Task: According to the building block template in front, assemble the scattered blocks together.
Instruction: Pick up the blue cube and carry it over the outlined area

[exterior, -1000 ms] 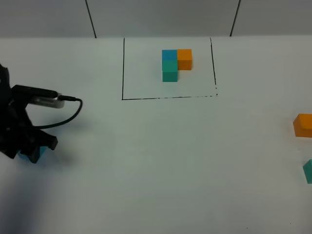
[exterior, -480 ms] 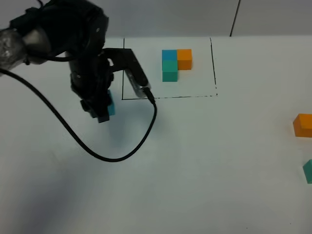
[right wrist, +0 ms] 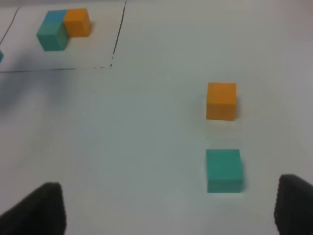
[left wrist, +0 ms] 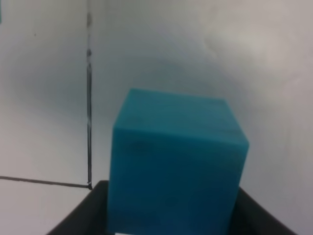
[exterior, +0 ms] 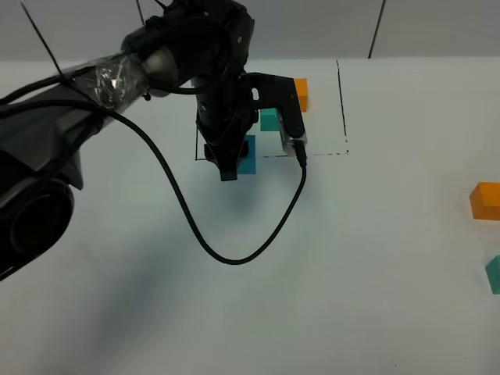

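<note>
**Left arm holding the blue block at the frame's near line**

From the high camera, the left arm is reaching in from the left and bending over the middle of the table [exterior: 375, 258], wrist turned downward. The left gripper [exterior: 234, 162] is clamping the blue block [exterior: 247, 155] between its dark fingers, just at the near line of the black frame [exterior: 341, 101]. The block is sitting level and square to that line; being a cube, it has no longer side. Its shadow is falling a little nearer on the table. The arm is hiding part of the template [exterior: 271, 119], and a black cable [exterior: 234, 259] is looping down from the wrist. The orange block [exterior: 486, 201] and teal block [exterior: 494, 275] are lying well apart from it, at the right edge.

Through the left wrist camera, the blue block is filling the view, gripped low between the fingers [left wrist: 78, 220], with a corner of the frame beside it.

Through the right wrist camera, the right gripper [right wrist: 171, 215] is hanging wide open and holding nothing. The orange and teal blocks are lying near each other, not touching, with the template far off inside its frame.
</note>
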Available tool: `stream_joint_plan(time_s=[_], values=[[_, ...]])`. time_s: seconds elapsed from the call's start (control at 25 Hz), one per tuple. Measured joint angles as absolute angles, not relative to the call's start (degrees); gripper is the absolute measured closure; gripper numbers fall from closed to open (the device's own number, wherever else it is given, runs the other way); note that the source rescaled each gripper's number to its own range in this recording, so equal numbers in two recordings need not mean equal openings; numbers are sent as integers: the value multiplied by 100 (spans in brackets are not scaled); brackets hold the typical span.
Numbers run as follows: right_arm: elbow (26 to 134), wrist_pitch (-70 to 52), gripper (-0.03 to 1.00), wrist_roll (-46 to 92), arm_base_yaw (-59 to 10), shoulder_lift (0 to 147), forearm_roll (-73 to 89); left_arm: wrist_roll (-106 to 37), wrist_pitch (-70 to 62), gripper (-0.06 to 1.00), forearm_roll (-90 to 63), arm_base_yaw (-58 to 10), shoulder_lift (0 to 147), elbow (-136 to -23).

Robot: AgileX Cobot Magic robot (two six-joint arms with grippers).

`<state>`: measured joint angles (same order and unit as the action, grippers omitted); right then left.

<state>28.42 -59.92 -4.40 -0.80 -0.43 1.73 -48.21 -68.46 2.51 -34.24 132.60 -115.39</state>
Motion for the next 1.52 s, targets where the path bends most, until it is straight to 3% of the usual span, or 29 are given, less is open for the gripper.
stream_joint_plan(time_s=[0.48,1.52], values=[[2842,-5992,23,-440,-80,-43,167,-4781,-6838,94,227,-3766,13828,-11714],[2842,-5992,23,-456,-80,-43,167,-4441,-6538,94,102,-3771,14096,-11742]])
